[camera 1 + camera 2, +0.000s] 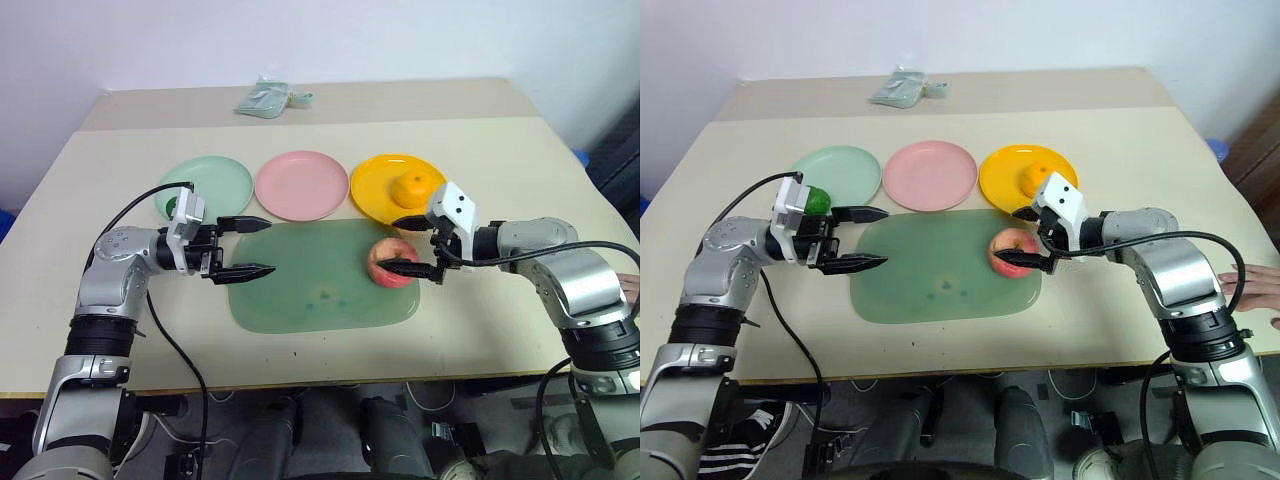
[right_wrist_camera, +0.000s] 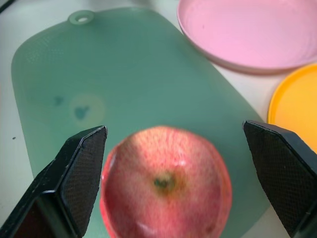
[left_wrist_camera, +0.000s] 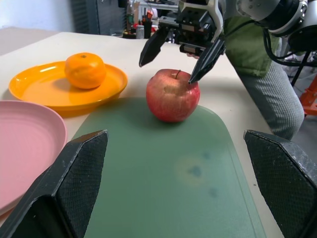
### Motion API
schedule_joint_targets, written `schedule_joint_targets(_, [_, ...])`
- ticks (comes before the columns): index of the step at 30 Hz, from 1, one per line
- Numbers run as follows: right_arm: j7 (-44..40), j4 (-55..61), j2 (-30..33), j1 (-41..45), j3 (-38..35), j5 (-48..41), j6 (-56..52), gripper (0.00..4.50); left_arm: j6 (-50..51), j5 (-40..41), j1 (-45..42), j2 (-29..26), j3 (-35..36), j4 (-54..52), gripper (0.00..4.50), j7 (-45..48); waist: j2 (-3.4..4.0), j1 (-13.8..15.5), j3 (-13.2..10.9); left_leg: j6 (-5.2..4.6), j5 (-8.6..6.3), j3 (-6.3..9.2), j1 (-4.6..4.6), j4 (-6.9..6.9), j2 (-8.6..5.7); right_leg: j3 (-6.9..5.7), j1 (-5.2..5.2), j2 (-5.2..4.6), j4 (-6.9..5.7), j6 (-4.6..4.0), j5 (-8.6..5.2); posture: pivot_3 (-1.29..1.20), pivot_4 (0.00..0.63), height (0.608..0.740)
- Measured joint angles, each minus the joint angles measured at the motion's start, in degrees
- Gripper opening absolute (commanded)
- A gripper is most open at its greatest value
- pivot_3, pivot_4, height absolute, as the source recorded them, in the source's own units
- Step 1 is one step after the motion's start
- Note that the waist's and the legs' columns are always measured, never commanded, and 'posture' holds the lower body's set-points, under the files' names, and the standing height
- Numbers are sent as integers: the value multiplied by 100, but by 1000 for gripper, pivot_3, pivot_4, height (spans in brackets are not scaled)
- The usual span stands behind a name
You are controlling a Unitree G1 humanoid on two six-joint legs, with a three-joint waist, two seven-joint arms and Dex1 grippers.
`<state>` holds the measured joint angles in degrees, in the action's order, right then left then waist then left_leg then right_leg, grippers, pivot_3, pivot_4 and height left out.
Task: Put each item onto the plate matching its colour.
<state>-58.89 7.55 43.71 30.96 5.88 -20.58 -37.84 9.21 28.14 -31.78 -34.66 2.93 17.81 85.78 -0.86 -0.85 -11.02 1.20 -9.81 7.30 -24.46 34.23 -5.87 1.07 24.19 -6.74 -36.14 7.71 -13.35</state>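
On the table (image 1: pixel 500 150), the mint green plate (image 1: pixel 215 180) at far left carries the small dark green fruit (image 1: pixel 816 201). Just in front, the left gripper (image 1: pixel 248 246) hovers with jaws spread and empty over the green mat (image 1: pixel 300 290). The pink plate (image 1: pixel 301 184) lies bare. The red-pink apple (image 1: pixel 391 262) sits on the mat's right end, the right gripper (image 1: pixel 403 245) straddling it with jaws wide. Behind, the orange (image 1: pixel 411 188) rests on the yellow plate (image 1: pixel 375 190).

Bright, even light w/ soft shadows; apple (image 2: pixel 166 196) is sharp close up, right gripper fingers (image 2: pixel 74 173) in focus.
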Motion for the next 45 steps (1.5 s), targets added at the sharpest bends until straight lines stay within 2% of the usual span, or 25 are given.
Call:
schedule_joint_targets(17, [-61,-31,98,-22,262,224,-224,4477,43,2,0,3,0,-9,4500,7,-1,4,0,0,0,0,0,0,0,0,-1,0,0,0,0,0,150,740])
schedule_joint_targets(21, [-62,-28,99,-20,255,211,-303,3429,42,1,0,5,0,-10,4500,7,-1,4,1,0,0,0,0,0,0,0,-2,0,0,0,0,0,150,740])
schedule_joint_targets(29, [-15,-22,46,-19,218,151,-324,3339,37,1,0,6,0,-10,4500,-10,-1,1,1,0,0,0,0,0,0,0,-1,0,0,0,0,0,150,740])
schedule_joint_targets(33, [238,-255,-354,262,145,83,-330,3339,-106,-15,-24,39,47,33,4500,-229,0,-26,0,1,0,0,0,0,2,1,2,1,-1,-1,0,0,150,740])
schedule_joint_targets(38, [965,-1139,-1253,1416,108,409,161,3339,-569,-300,-291,271,152,489,4500,-997,-1,-30,0,4,3,1,1,-2,2,0,5,5,-2,-1,2,0,150,740])
schedule_joint_targets(45, [1838,-3433,-2744,2524,607,1318,1596,3339,-1024,-850,-579,390,330,1195,4500,-2425,-1,-34,0,6,4,4,-1,-6,-6,1,13,8,-10,-2,4,0,150,740])
